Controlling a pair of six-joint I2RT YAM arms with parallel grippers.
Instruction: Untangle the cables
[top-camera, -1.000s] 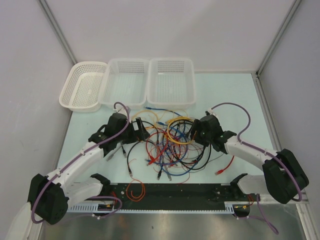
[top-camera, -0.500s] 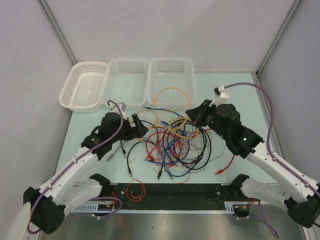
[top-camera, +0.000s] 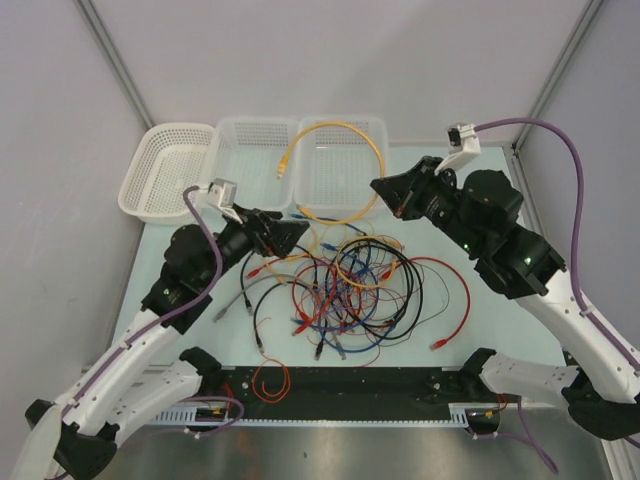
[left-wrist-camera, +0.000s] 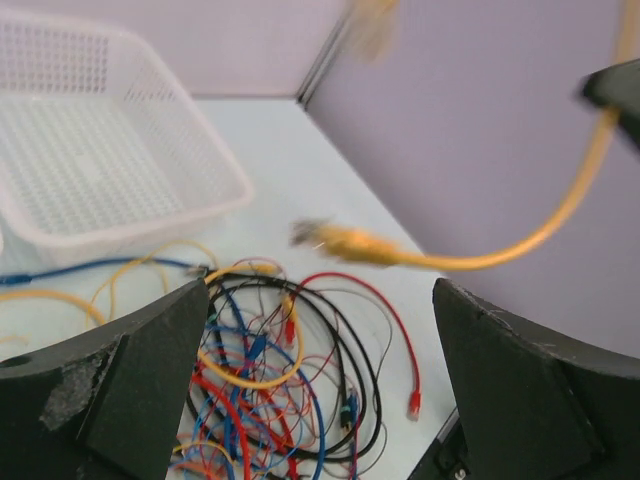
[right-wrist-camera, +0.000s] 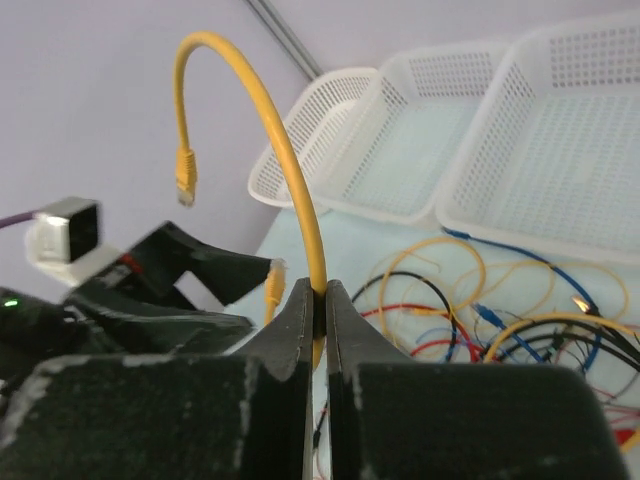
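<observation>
Yellow cable (right-wrist-camera: 300, 190), blurred at its plug, clamped in right pincer (right-wrist-camera: 322, 292); left pincer (left-wrist-camera: 320, 310) spread, empty.

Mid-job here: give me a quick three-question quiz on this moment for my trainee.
1. True or false: the right gripper is shut on the lifted yellow cable.
2. The left gripper is: A) open B) shut on a red cable C) out of view.
3. Fill in: ___ white baskets stand beyond the tangle.
Key: 1 true; 2 A; 3 three.
</observation>
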